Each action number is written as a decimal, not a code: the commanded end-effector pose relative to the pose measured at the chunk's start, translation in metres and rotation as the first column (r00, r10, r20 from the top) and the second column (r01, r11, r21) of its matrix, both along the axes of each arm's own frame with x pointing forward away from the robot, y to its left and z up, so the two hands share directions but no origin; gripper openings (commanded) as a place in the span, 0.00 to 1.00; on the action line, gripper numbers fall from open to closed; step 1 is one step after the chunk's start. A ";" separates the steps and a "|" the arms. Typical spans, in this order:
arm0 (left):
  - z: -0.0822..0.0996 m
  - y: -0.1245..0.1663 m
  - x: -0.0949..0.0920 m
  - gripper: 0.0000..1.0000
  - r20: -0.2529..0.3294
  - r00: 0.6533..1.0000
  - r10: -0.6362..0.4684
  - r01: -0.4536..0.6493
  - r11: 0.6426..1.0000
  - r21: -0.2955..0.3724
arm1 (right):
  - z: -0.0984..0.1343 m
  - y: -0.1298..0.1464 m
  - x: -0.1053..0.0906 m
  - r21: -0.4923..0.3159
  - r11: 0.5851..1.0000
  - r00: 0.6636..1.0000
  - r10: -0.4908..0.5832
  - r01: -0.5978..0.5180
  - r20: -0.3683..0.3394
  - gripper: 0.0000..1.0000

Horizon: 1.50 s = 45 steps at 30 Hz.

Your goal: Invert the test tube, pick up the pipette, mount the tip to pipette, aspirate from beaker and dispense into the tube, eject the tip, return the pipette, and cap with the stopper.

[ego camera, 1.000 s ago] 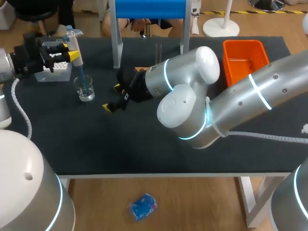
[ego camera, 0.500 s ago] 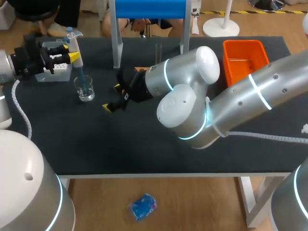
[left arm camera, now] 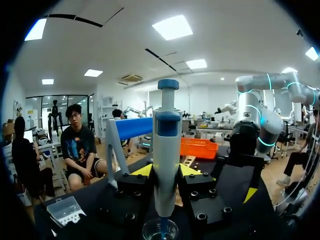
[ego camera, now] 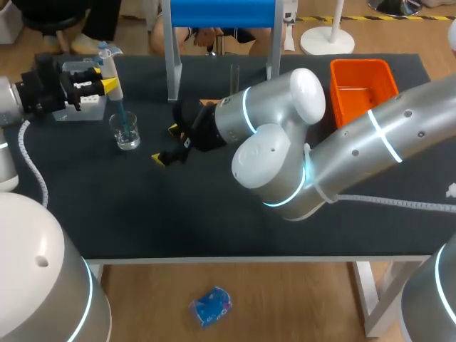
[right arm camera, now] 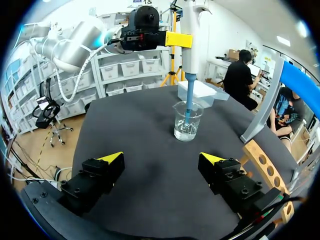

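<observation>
The white pipette with a blue plunger (ego camera: 110, 65) is held upright in the upper left of the head view, clamped from both sides by the yellow-tipped fingers of the left gripper (ego camera: 101, 78). Its translucent blue tip (ego camera: 122, 114) is set inside the small clear glass beaker (ego camera: 127, 134), which is placed on the black table (ego camera: 178, 214) just below that gripper in the frame. A little clear liquid is seen in the beaker from the right wrist view, and the tip's end seems to be dipped in it, though this cannot be settled. A white tip box (ego camera: 89, 110) is found just left of the beaker, partly hidden by the left gripper. The right gripper (ego camera: 164, 144) is positioned low over the table near the middle of the frame, right of the beaker and apart from it, its fingers spread wide with nothing between them. A thin clear test tube (ego camera: 234, 75) is seen upright behind the right arm, by the light wooden rack (right arm camera: 260, 160). An orange plastic bin (ego camera: 363, 89) is placed at the upper right.
</observation>
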<state>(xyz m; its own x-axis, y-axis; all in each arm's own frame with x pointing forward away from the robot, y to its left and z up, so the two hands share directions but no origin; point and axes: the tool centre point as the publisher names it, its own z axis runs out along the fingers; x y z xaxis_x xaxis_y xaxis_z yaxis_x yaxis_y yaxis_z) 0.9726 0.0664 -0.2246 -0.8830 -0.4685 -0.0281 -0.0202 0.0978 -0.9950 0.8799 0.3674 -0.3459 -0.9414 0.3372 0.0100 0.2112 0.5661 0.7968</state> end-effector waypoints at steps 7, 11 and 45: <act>0.000 0.000 0.000 0.00 0.002 1.000 0.000 0.000 1.000 -0.001 | 0.001 0.000 0.000 -0.003 1.000 1.000 0.001 -0.001 -0.001 1.00; 0.000 0.000 0.000 0.00 0.002 1.000 0.000 0.000 1.000 -0.001 | 0.001 0.000 0.000 -0.003 1.000 1.000 0.001 -0.001 -0.001 1.00; 0.000 0.000 0.000 0.00 0.002 1.000 0.000 0.000 1.000 -0.001 | 0.145 -0.042 0.001 -0.022 0.938 0.935 0.345 -0.345 0.085 1.00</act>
